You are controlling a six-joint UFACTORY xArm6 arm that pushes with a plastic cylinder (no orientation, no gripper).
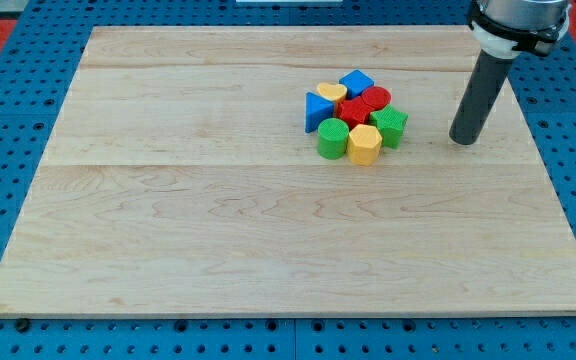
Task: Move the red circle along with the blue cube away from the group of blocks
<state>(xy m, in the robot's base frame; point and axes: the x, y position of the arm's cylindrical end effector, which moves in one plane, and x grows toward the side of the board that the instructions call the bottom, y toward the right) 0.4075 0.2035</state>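
A tight cluster of blocks sits right of the board's middle, toward the view's top. The red circle is at the cluster's upper right, touching the blue cube at its top. Around them are a yellow heart, a blue triangle, a second red block, a green cylinder, a yellow hexagon and a green star-like block. My tip rests on the board to the right of the cluster, apart from every block.
The wooden board lies on a blue pegboard surface. The board's right edge runs just right of my rod.
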